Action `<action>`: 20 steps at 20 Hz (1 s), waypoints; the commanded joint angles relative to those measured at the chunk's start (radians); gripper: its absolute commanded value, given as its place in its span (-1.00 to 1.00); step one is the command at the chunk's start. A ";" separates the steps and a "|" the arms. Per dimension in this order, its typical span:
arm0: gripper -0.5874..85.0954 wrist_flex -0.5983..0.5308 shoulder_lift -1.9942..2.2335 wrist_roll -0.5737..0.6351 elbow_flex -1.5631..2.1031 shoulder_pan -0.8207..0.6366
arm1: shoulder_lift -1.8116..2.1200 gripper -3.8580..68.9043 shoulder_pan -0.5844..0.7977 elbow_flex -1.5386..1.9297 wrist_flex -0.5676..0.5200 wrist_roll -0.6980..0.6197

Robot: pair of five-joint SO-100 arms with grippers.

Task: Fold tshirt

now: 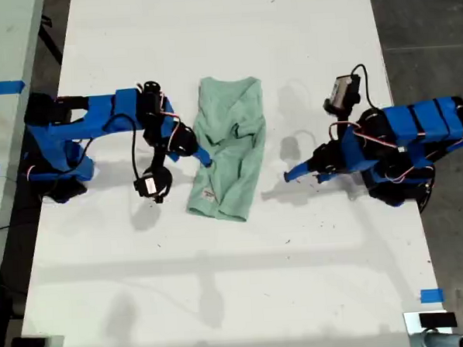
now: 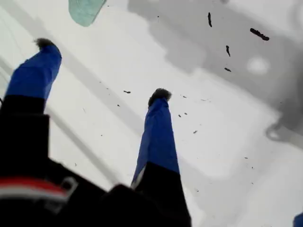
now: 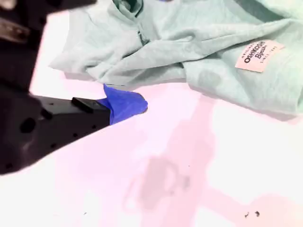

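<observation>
Lying in the middle of the white surface [image 1: 222,283] is the small pale mint-green cloth tshirt [image 1: 228,146], already bunched into a long narrow strip, so I judge the folding is partly done and the next fold would bring one short end over the other. Its sides look tucked in and a bit wrinkled, and a small white tag [image 3: 257,56] with writing shows near one end. My second pincer [image 1: 202,155] sits right at the edge of the tshirt on the exterior view's left, low to the surface, likely so it can slide under the cloth or let it go. In the second wrist view I see only one blue fingertip [image 3: 127,105] beside the cloth, with a thin gap of bare surface between them; the other finger is partly out of the picture, so I cannot tell how wide this pincer is or whether it holds anything. My first pincer [image 2: 102,71] is on the exterior view's right, near the tshirt but not touching it. Its two blue fingers are spread wide apart with nothing between them, pointing down at the bare surface, maybe waiting for its turn. Only a tiny corner of the green cloth shows in the first wrist view. The folds hide the sleeves, and I cannot see how many layers there are.
</observation>
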 commanded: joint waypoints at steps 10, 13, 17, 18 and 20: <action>-0.38 -0.354 0.741 -0.402 1.065 0.206 | 0.250 0.06 -0.071 0.212 -0.023 0.083; -0.40 -0.325 0.580 -0.319 0.896 0.181 | 0.057 0.06 -0.054 0.109 -0.110 0.035; -0.41 -0.362 0.253 -0.150 0.532 0.161 | -0.376 0.08 -0.034 -0.206 -0.192 -0.066; -0.41 -0.357 0.169 -0.121 0.434 0.158 | -0.488 0.09 -0.028 -0.305 -0.192 -0.092; -0.40 -0.344 0.023 -0.081 0.264 0.150 | -0.669 0.10 -0.011 -0.483 -0.187 -0.140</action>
